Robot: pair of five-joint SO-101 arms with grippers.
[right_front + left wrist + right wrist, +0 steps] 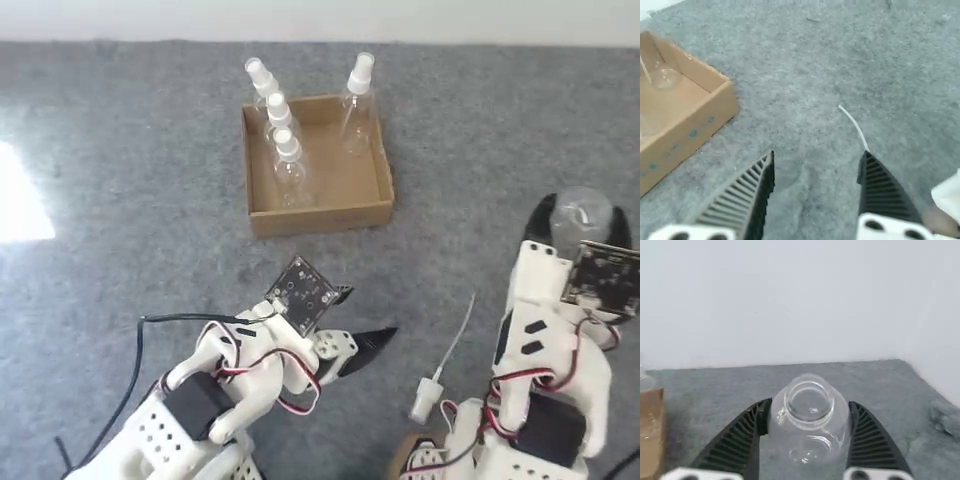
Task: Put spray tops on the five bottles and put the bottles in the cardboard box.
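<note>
Nearest the arm bases, the last spray top lies loose on the grey table between the two arms, head toward the bases and its thin tube pointing away. The left gripper hangs low just beside it with its jaws released and spread wide, and the tube's far end shows between them. Judgement: this arm is placed to collect the top. Further out on the right, the right gripper has its jaws clenched on the fifth bottle. The bottle is held upright, clear of the table, with its open neck facing up. Judgement: it is presented this way so the tube can be fed down into it. Farthest off stands the cardboard box, well apart from the right arm but close to the left gripper. Four capped bottles stand upright there. At least three are inside; whether the rear-left one is inside or just behind the wall cannot be determined. Judgement: four of five done, with capping and boxing outstanding for the last.
</note>
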